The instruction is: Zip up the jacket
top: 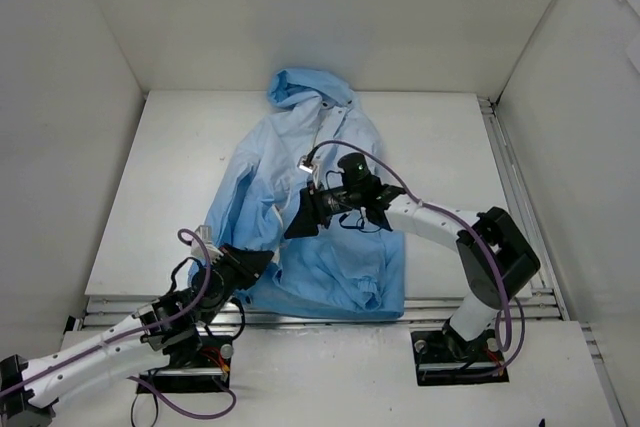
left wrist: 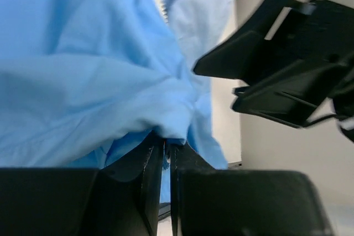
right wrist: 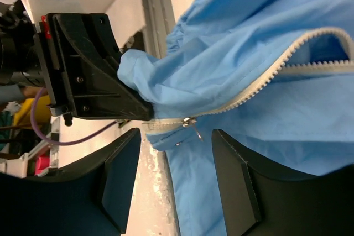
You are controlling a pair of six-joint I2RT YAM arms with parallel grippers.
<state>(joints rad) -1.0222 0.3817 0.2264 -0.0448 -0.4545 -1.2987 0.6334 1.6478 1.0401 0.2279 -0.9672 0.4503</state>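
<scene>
Your flat white table (top: pixel 150 197), a plain white back wall (top: pixel 330 7) beyond it, a left wall (top: pixel 50 147) and right wall (top: pixel 590 147) closing you in, grey metal rails (top: pixel 120 309) along the near edge, soft even light

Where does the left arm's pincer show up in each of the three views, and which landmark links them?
Top external: the left pincer is at lower left, at the jacket's near corner.
Left wrist: it fills the bottom centre, closed on blue fabric.
Right wrist: it is the black wedge at upper left, holding the hem.
Shared landmark: the bunched light-blue fabric it grips.
</scene>
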